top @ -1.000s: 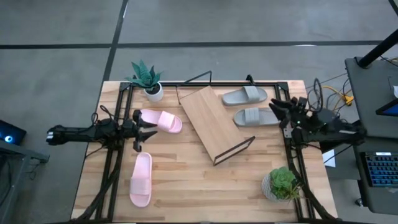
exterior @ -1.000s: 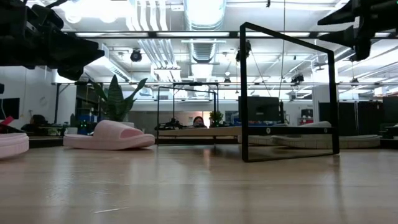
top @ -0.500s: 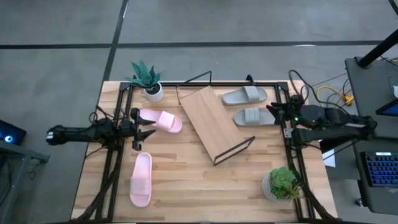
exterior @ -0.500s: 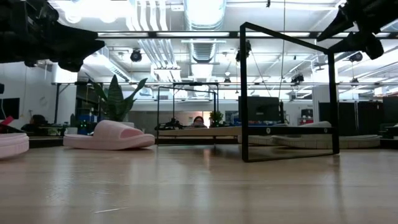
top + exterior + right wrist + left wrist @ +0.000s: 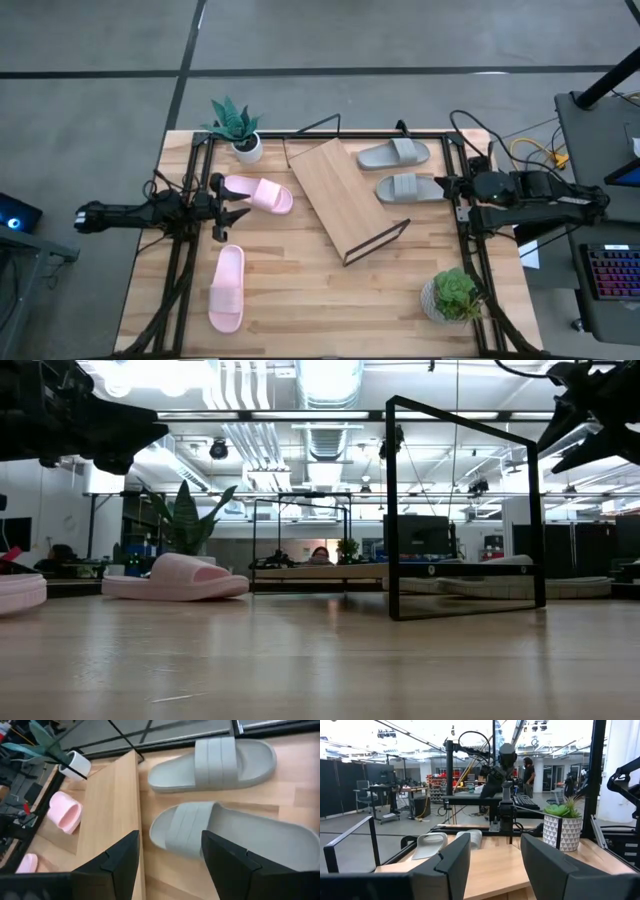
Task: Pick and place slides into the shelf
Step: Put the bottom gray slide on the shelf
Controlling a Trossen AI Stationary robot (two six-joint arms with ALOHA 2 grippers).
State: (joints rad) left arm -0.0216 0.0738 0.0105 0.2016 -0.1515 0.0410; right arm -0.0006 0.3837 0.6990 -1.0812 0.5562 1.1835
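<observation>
1. The shelf (image 5: 345,199) sits mid-table, tilted, its board bare: no slide is on it yet, so by my reading nothing of the placing is done.
2. Two grey slides lie flat on the table just right of the shelf. The far grey slide (image 5: 393,154) is toward the back edge and the near grey slide (image 5: 409,187) is just in front of it.
3. Two pink slides lie left of the shelf. The rear pink slide (image 5: 259,193) is close to the shelf's left side, and the front pink slide (image 5: 227,287) is well apart from it, toward the front left.
4. The right gripper (image 5: 447,187) hangs just beside the heel end of the near grey slide. In the right wrist view its fingers (image 5: 118,859) stand spread, holding nothing, with that slide (image 5: 235,836) lying just ahead between them.
5. The left gripper (image 5: 230,205) hovers between the two pink slides, close to the rear one. In the left wrist view its fingers (image 5: 455,862) are apart and empty.
6. I judge the task at its very start: only the right arm is lining up for a first pick, on the near grey slide, and all four slides are left to lift and set on the shelf.
</observation>
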